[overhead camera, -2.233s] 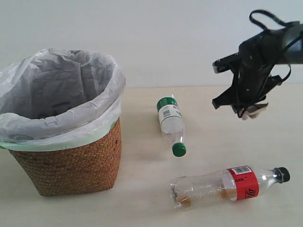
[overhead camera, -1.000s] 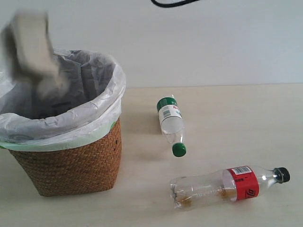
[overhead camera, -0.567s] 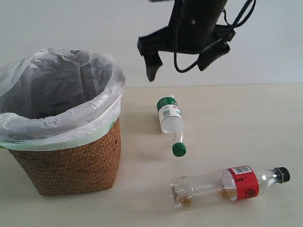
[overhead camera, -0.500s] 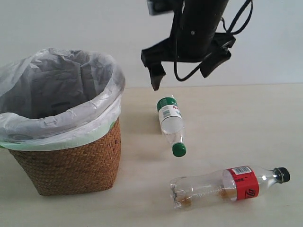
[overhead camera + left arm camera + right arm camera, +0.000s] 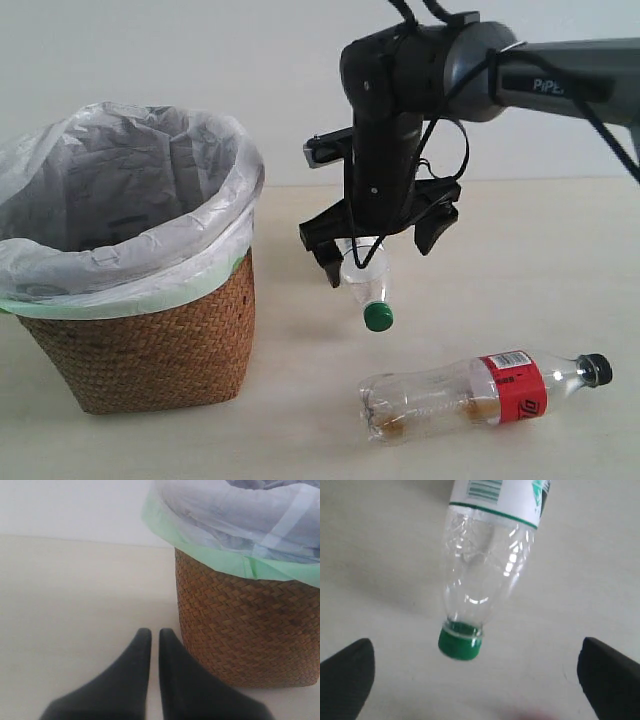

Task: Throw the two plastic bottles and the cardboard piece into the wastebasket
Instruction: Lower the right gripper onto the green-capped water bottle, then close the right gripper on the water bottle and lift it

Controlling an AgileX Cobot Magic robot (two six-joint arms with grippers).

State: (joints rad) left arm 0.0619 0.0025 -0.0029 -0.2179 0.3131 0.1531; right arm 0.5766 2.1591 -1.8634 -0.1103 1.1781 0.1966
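The shorter plastic bottle [image 5: 366, 283], with a green cap [image 5: 378, 317], lies on the table pointing toward the front. My right gripper [image 5: 377, 250] hangs open just above it, one finger on each side, not touching. In the right wrist view the same bottle [image 5: 487, 555] lies between the wide-apart fingertips [image 5: 350, 672]. The longer bottle [image 5: 470, 397], with a red label and black cap, lies near the front right. The wastebasket [image 5: 140, 350] stands at the left with its white bag over the rim. My left gripper [image 5: 151, 636] is shut and empty above the table beside the wastebasket [image 5: 245, 630]. The cardboard piece is out of view.
A pale wall runs behind the light wooden table [image 5: 540, 260]. The right arm [image 5: 470, 70] reaches in from the upper right. Bare table shows between the basket and the bottles.
The right arm swung from the right to the shorter bottle and came down over it, open. The cardboard piece, seen over the basket one second ago, no longer shows.
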